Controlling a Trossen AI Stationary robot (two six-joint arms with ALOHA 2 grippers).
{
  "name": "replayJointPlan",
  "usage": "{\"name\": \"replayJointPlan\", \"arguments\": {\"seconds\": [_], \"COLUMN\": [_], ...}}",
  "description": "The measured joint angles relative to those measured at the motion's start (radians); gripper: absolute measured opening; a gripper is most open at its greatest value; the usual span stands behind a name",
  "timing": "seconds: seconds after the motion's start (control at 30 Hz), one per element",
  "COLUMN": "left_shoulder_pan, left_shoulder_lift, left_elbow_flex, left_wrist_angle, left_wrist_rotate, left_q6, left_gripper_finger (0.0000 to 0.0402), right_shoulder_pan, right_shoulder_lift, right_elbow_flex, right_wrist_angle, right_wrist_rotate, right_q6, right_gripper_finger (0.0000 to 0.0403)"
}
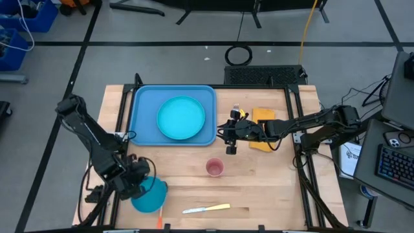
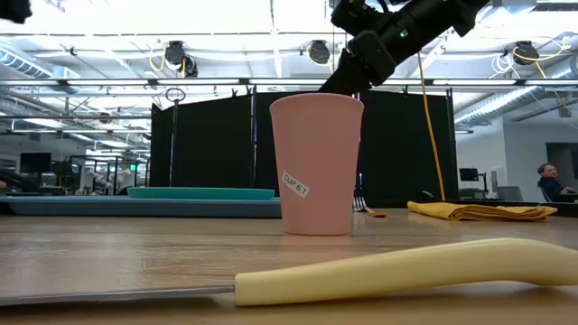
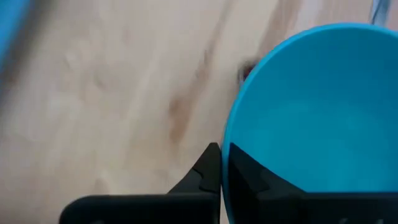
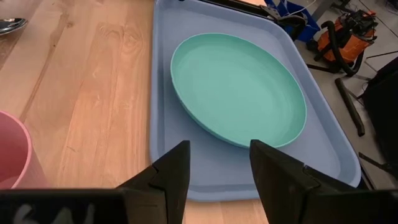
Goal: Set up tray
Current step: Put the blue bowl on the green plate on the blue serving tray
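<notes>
Nearest to you, at the front left corner of the wooden desk (image 1: 259,194), your left hand (image 1: 139,188) is clamped on the rim of the round blue plastic bowl (image 1: 150,196). The large flat light-blue plastic tray (image 1: 143,134) lies straight behind it, at the far left, its long axis across the desk, already carrying the round teal plate (image 1: 181,117). So I think the bowl must travel away from you. Your right hand (image 1: 231,138), fingers apart and empty, hovers just beside the tray's right edge.

Pale wooden tabletop (image 1: 259,188) standing on a grey floor (image 1: 162,61) crossed by dark lines, with blue bins (image 1: 26,16) toward one corner. Behind it, black curtain panels (image 2: 212,144) beneath an open ceiling with bright strip lights (image 2: 271,18), round fixtures (image 2: 176,54) and a yellow cable (image 2: 432,126). A seated person (image 2: 551,181) at a desk beside the far wall.
</notes>
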Motion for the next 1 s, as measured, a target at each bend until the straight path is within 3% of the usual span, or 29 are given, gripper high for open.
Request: {"name": "replayJointPlan", "arguments": {"seconds": [0.23,0.4,0.87,1.0], "left_shoulder_pan": [0.076,0.186,0.566,0.69], "left_shoulder_lift": [-0.112,-0.15,-0.167,-0.167], "left_elbow_flex": [0.0,0.0,0.0,0.0], "left_wrist_angle": [-0.091,-0.163,-0.174,-0.086], "left_wrist_rotate": [-0.194,-0.223,-0.287,-0.266], "left_q6": [-0.07,-0.059,0.22,0.406], "left_gripper_finger": [0.001,0.0008,0.0008,0.0008], "right_shoulder_pan": [0.0,0.0,0.0,0.001], "right_shoulder_lift": [0.0,0.0,0.0,0.0], "right_elbow_flex": [0.0,0.0,0.0,0.0], "right_wrist_angle": [0.0,0.001,0.021,0.028], "right_wrist_rotate": [0.0,0.001,0.002,0.001], "right_q6": [-0.002,-0.006,-0.022,-0.028], "right_gripper_finger": [0.0155,0.0155,0.0155,0.0155]}}
